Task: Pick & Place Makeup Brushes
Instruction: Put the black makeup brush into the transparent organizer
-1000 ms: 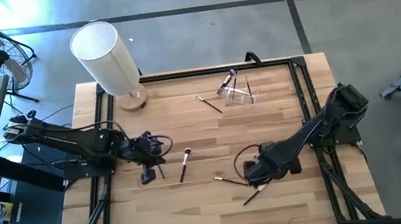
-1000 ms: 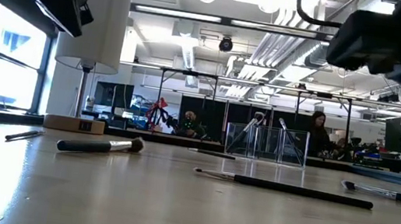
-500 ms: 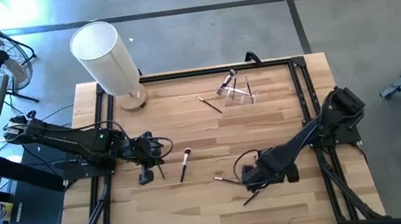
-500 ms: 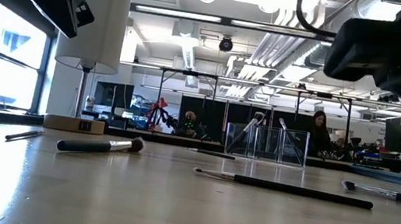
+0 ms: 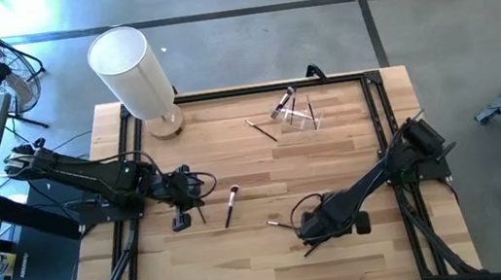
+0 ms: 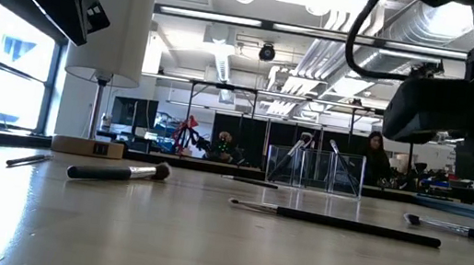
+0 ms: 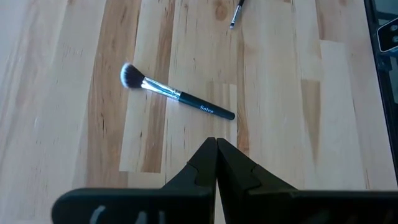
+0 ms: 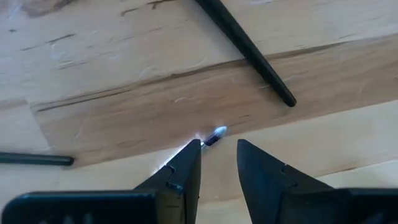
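Note:
Several makeup brushes lie on the wooden table. One with a pale tip [image 5: 231, 204] [image 7: 177, 93] lies just ahead of my shut left gripper [image 5: 184, 206] [image 7: 216, 144] at the table's left. Two dark ones [image 5: 285, 223] [image 5: 313, 245] lie by my right gripper [image 5: 309, 234], which hangs low over the table near its front. It is open [image 8: 217, 152], and a brush's small shiny end [image 8: 216, 133] lies between its fingertips. A dark handle [image 8: 245, 46] lies just beyond. More brushes stand in a clear holder [image 5: 296, 114] at the far side. My right gripper points down at the table. One fingertip [image 8: 194, 148] stands right beside the brush's shiny end [image 8: 217, 132], which lies on the wood. Whether the fingertip touches it, I cannot tell.
A lamp with a white shade [image 5: 133, 73] stands at the far left corner on a wooden base [image 6: 86, 145]. One more brush [image 5: 262, 130] lies loose left of the holder. A black frame [image 5: 382, 131] runs along the table's edges. People show in the room behind.
My right gripper has moved toward the table's near edge and a little toward the left, coming lower over the two dark brushes. The brushes lie where they were.

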Motion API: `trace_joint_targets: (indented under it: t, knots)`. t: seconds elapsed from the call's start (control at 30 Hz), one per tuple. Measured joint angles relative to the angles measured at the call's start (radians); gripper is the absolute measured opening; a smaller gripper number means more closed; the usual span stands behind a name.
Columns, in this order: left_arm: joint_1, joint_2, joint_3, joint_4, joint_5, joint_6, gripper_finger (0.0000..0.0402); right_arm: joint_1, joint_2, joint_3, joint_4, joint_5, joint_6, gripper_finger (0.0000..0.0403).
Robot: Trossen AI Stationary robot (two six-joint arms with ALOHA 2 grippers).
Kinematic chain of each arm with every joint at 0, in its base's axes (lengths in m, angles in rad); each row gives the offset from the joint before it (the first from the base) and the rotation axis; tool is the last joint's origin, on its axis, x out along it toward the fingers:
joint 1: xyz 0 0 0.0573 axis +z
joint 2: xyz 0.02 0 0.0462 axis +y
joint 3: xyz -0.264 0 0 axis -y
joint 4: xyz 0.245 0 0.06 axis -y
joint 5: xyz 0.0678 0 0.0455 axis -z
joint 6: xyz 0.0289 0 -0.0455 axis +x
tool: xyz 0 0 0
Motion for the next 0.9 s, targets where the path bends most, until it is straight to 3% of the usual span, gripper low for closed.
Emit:
trace_joint_targets:
  t: [0.4, 0.53, 0.7, 0.9]
  knots:
    - [0.000, 0.000, 0.000, -0.015, 0.000, -0.002, 0.0000, 0.002, 0.051, 0.003, 0.071, -0.019, -0.006, 0.0091]
    - [0.000, 0.000, 0.000, -0.014, -0.001, -0.003, 0.0000, 0.003, 0.052, 0.003, 0.075, 0.018, -0.057, 0.0067]
    - [0.000, 0.000, 0.000, -0.014, -0.002, -0.003, 0.0000, 0.004, 0.053, 0.002, 0.076, 0.090, -0.141, 0.0009]
    - [0.000, 0.000, 0.000, -0.014, -0.003, -0.003, 0.0000, 0.003, 0.054, 0.001, 0.076, 0.140, -0.259, 0.0005]
